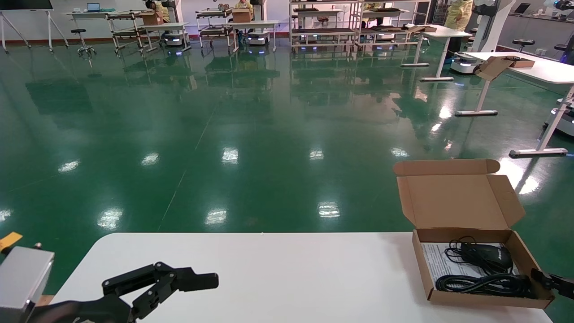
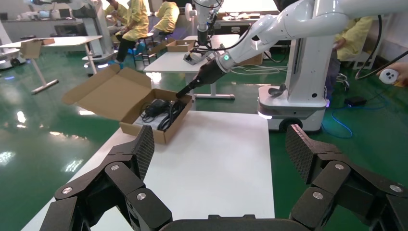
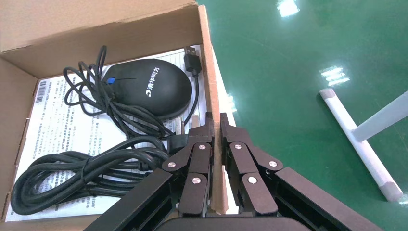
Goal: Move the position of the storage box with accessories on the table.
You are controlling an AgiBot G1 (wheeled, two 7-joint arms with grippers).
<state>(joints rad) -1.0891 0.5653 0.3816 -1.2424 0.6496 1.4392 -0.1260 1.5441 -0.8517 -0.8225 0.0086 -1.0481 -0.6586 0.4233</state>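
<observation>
The storage box, brown cardboard with its lid flap raised, sits at the right end of the white table. Inside lie the accessories: a black mouse, coiled black cables and a white printed sheet. My right gripper is shut on the box's right side wall, one finger inside and one outside. The head view shows it at the box's near right corner. My left gripper hangs open and empty over the table's near left part, far from the box.
The box lies close to the table's right edge, with green floor beyond the far edge. White tables with another cardboard box, plus racks, stand far behind. Bare tabletop stretches between the left gripper and the box.
</observation>
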